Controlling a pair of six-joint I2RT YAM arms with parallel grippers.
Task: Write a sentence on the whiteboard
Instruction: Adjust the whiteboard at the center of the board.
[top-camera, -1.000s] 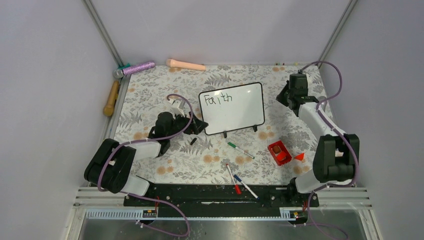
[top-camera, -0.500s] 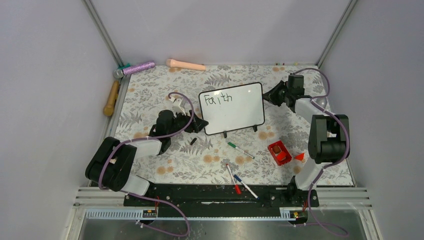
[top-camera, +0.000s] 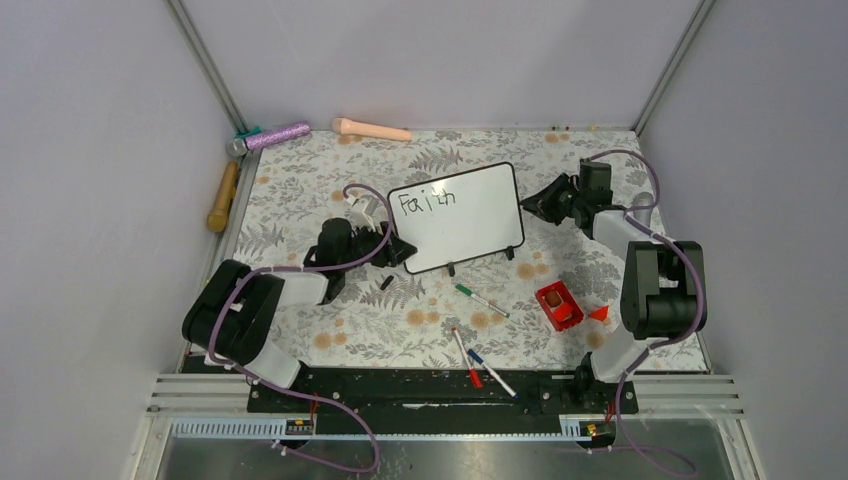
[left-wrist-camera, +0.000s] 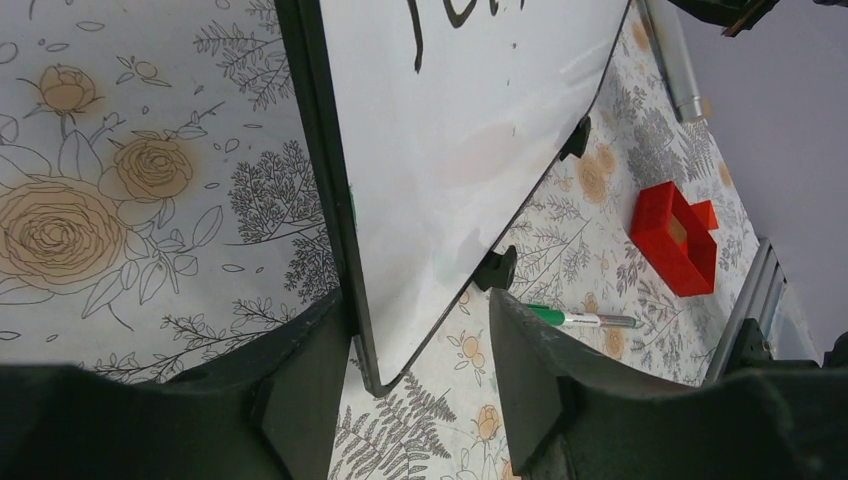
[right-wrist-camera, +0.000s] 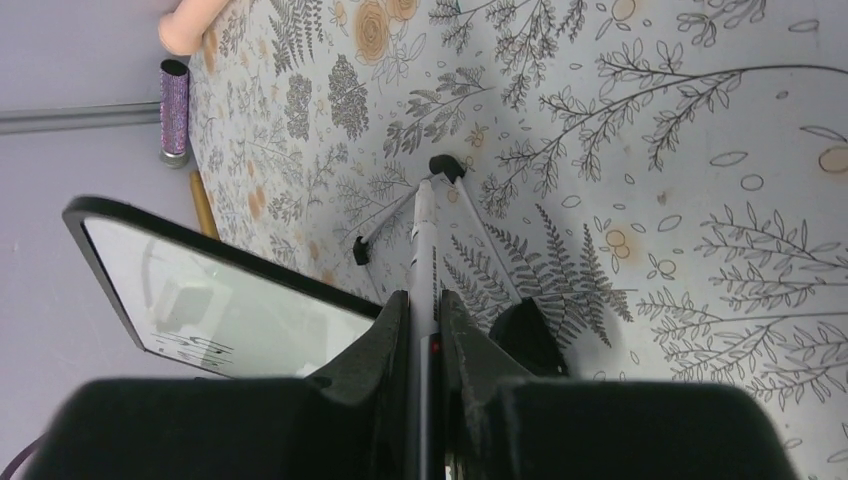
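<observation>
**Item:** whiteboard (top-camera: 470, 225).

**Location:** stood near the middle of the floral worktop (top-camera: 300, 185), a little to the far side. It is leaned back on two small black feet (left-wrist-camera: 495, 268), with its face turned toward the near edge.

**Marking:** the sentence (top-camera: 430, 199) is only begun. "Faith" is read at the far left of the face, and the rest is left blank.

**Handling, as judged:** light and stiff, a thin panel in a narrow black frame (left-wrist-camera: 325, 180). The glossy face is expected to be slippery and to smear wherever wet ink is touched. On such small feet the board is likely to be slid or tipped backward under pen pressure, so bracing is needed.

**Hold point:** the frame at the near left corner is judged best, low down and clear of the writing. The face itself is to be avoided.

**Left tool** (left-wrist-camera: 420, 390): its fingers are set apart, one behind and one in front of that near left corner. A gap is seen at the front finger, so no clamp is made.

**Right tool** (right-wrist-camera: 425, 330): pressed together on a marker (right-wrist-camera: 425, 225) and held just off the board's right edge.

**Also present:** a green pen (top-camera: 480, 298), laid on the near side of the feet.
</observation>
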